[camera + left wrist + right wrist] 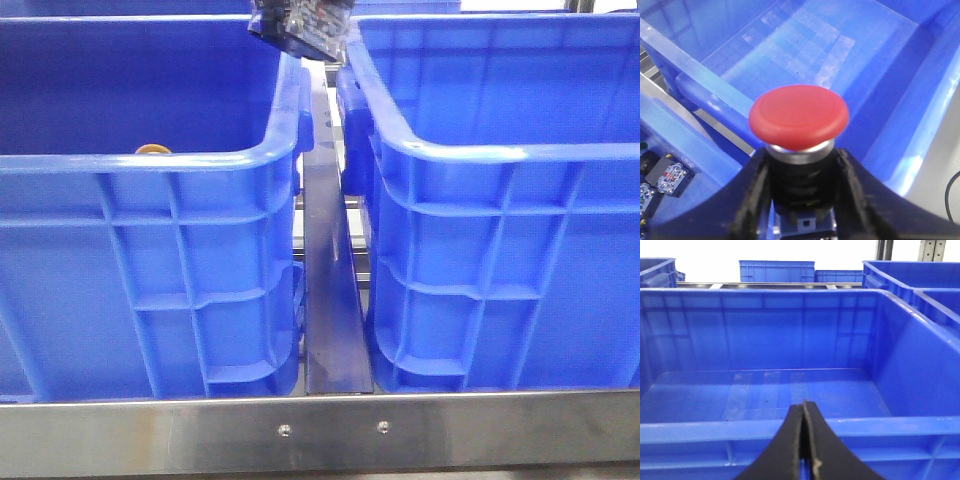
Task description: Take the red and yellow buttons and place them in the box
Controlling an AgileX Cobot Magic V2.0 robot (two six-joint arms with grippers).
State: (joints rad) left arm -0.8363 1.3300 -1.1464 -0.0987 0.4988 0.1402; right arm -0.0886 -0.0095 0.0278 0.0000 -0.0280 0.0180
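Observation:
My left gripper (802,161) is shut on the dark and silver collar of the red button (799,116), its domed cap facing the camera. It holds the button in the air over the rim between the two blue crates, with the bare floor of the box (805,55) beyond. In the front view the box is the right crate (500,150), and a dark arm part (300,25) hangs above the gap. The yellow button's cap (153,150) just peeks over the left crate's near rim. My right gripper (803,406) is shut and empty at the near rim of the box (765,390).
The left crate (140,160) holds small electrical parts (665,175). A metal bar (330,280) runs between the crates. A steel table edge (320,430) lies in front. More blue crates (776,270) stand behind.

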